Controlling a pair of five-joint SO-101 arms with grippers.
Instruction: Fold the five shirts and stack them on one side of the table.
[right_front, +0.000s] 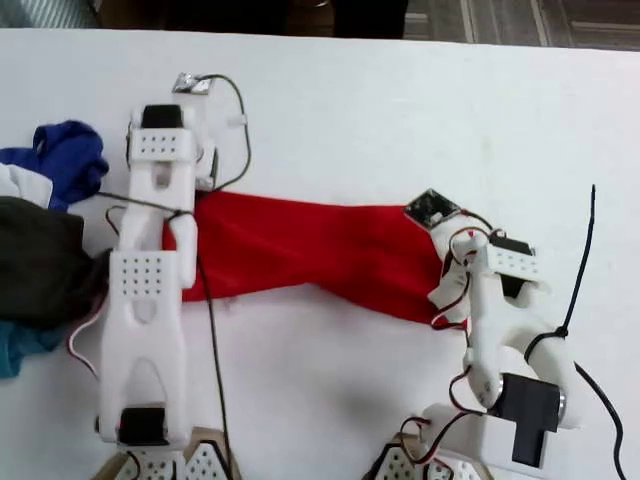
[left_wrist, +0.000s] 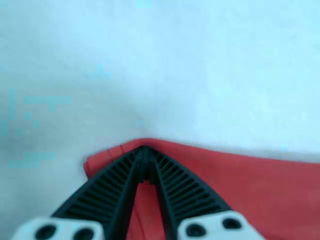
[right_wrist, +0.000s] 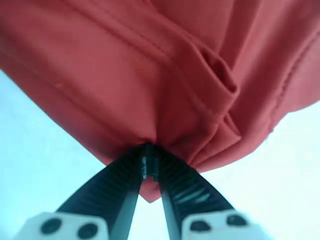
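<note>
Left tool (left_wrist: 144, 152) and right tool (right_wrist: 150, 149) clamp opposite ends of red shirt (right_front: 300, 245).

One red shirt (right_front: 310, 255), one heap of clothes (right_front: 40, 262), two grippers: left gripper (left_wrist: 144, 153), right gripper (right_wrist: 149, 151).

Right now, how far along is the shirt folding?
Done: nothing looks folded or stacked yet. In hand: the red shirt is stretched across the table between the arms, left jaws shut on one end, right jaws shut on the other. Left: folding it, then the crumpled pile beside the left arm, with blue, dark, white and teal cloth.
</note>
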